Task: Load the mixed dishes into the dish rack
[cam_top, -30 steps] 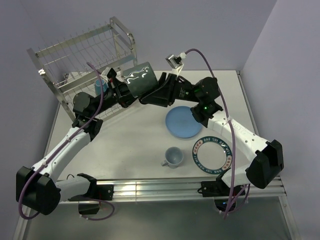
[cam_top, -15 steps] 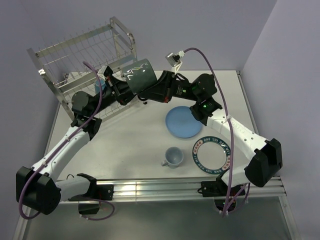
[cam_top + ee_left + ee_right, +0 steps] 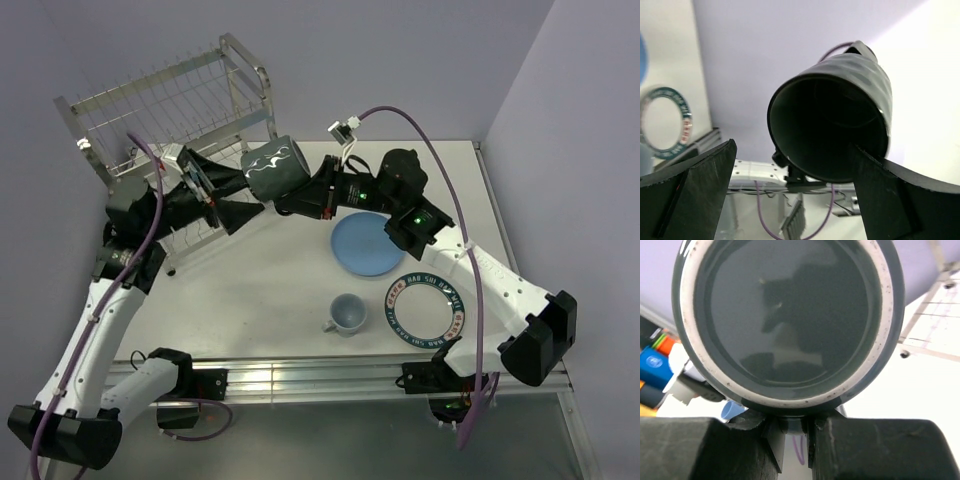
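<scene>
The dark mug hangs in the air in front of the dish rack, lying on its side. My right gripper is shut on its handle; in the right wrist view the mug's base fills the frame above that gripper. My left gripper stands open just left of the mug, apart from it. The left wrist view looks into the mug's mouth between the spread fingers. On the table lie the light-blue plate, the white lettered plate and the pale cup.
The rack stands at the table's far left, with the left arm in front of its lower shelf. A purple cable arches over the right arm. A small blue object shows below the mug in the right wrist view.
My left gripper let go of the dark mug, opened wide and drew back to the left. My right gripper closed on the mug's handle and now carries it alone.
</scene>
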You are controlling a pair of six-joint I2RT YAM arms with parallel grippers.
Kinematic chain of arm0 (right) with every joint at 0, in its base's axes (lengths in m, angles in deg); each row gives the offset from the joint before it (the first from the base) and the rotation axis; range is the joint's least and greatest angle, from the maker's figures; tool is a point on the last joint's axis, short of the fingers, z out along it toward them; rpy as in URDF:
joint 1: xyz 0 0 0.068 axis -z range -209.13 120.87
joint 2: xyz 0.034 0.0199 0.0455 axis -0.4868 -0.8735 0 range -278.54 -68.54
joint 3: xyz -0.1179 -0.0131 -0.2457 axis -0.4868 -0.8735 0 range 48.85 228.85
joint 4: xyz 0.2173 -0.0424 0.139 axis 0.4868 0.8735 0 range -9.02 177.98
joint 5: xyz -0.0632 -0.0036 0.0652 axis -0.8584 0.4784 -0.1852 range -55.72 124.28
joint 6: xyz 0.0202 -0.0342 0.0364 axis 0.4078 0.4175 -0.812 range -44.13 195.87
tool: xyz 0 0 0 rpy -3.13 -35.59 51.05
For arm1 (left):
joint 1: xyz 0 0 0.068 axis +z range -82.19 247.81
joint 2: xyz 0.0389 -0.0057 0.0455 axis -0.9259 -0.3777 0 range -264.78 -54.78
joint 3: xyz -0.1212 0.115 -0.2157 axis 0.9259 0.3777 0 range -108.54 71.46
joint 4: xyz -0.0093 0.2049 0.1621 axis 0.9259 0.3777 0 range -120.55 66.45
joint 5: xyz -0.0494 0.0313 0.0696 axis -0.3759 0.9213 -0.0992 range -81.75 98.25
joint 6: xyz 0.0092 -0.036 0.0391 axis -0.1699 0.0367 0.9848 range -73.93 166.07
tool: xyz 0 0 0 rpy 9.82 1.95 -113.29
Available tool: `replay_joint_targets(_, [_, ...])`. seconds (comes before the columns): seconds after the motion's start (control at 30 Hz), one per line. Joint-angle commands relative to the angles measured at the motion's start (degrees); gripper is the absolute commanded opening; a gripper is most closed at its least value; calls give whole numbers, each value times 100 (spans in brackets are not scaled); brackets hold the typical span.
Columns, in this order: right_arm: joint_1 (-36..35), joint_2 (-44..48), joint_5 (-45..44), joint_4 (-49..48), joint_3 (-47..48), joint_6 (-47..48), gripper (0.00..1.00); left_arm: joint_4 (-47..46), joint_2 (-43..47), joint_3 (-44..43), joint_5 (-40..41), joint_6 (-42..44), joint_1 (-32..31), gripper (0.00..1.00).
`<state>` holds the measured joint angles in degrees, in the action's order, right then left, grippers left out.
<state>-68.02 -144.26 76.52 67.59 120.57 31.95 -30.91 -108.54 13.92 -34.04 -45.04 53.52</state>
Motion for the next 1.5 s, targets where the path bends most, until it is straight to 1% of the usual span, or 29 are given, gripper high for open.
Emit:
replay_joint_targets(0.0, [163,400,-479,142,96,498,0,2334,-29,-1178,-71,1646,145,99])
replay_joint_targets(0.03, [172,392,-549,300,122,734,0,3313,-108,-1477,35,1997,171,99])
replay_joint_targets(0.07, [163,374,-628,624,157,858,0,3871,-317,-2167,166,2723,172,99])
replay_joint_targets(0.1, [163,365,-838,757,210,972,0,4460,-441,-2600,681,3087,172,99])
replay_joint_targets(0.13, [163,339,-936,863,202,1052,0,4988,-538,-2970,1008,3473,172,99])
replay_joint_targets(0.17, [154,287,-1006,916,176,1174,0,5446,-679,-3600,1290,4043,172,99])
replay_joint_targets(0.2, [119,260,-1172,934,53,1210,0,6137,-697,-3867,1858,4249,172,99])
replay_joint_targets(0.27, [32,146,-1340,882,-79,1280,0,6477,-611,-4307,2310,4679,172,99])
replay_joint_targets(0.3, [-21,93,-1402,760,-210,1298,0,6548,-523,-4371,2478,4777,172,99])
replay_joint_targets(0.33, [-213,-12,-1533,646,-272,1342,0,6514,-435,-4397,2775,4848,172,99])
replay_joint_targets(0.37, [-319,-74,-1648,523,-351,1360,0,6435,-225,-4406,2891,4970,172,99])
replay_joint_targets(0.4, [-521,-144,-1753,243,-465,1351,0,6191,-110,-4389,2971,5015,172,99])
replay_joint_targets(0.5, [-742,-591,-1868,-584,-581,1053,0,5768,225,-4380,3138,5094,172,99])
replay_joint_targets(0.53, [-856,-906,-1868,-743,-554,870,0,5506,269,-4380,3104,5138,172,99])
replay_joint_targets(0.57, [-909,-1092,-1851,-1110,-441,798,0,5390,313,-4415,3051,5147,172,99])
replay_joint_targets(0.6, [-970,-1276,-1842,-1270,-344,728,0,5293,322,-4424,2972,5156,172,99])
replay_joint_targets(0.63, [-1058,-1670,-1859,-1411,-239,649,0,5074,322,-4424,2867,5182,172,99])
replay_joint_targets(0.7, [-1129,-2102,-1877,-1754,200,587,0,4950,305,-4380,2559,5139,172,99])
replay_joint_targets(0.73, [-1147,-2539,-1842,-1868,358,491,0,4845,304,-4363,2463,5104,172,99])
replay_joint_targets(0.77, [-1181,-2770,-1799,-1991,769,472,0,4809,322,-4301,2340,5086,172,99])
replay_joint_targets(0.8, [-1199,-2972,-1815,-1975,999,464,0,4809,339,-4275,2295,5060,172,99])
replay_joint_targets(0.83, [-1208,-3375,-1807,-1975,1219,446,0,4835,374,-4257,2295,5059,172,99])
replay_joint_targets(0.93, [-1252,-4052,-1816,-1852,2184,472,0,5010,445,-4274,2347,5129,172,99])
replay_joint_targets(1.0, [-1270,-4510,-1807,-1799,2511,516,0,5046,498,-4240,2382,5156,172,99])
replay_joint_targets(1.03, [-1287,-4652,-1816,-1555,2887,586,0,5055,576,-4178,2400,5173,172,99])
replay_joint_targets(1.2, [-1358,-5433,-2017,-1263,3576,911,0,5028,840,-3853,2392,5086,172,99])
replay_joint_targets(1.37, [-1401,-6022,-2123,-973,4226,1219,0,5125,928,-3835,2382,5121,172,99])
replay_joint_targets(1.4, [-1419,-6120,-2115,-860,4532,1367,0,5160,955,-3826,2409,5130,172,99])
replay_joint_targets(1.47, [-1437,-6409,-2193,-613,4806,1535,0,5177,990,-3800,2435,5130,172,99])
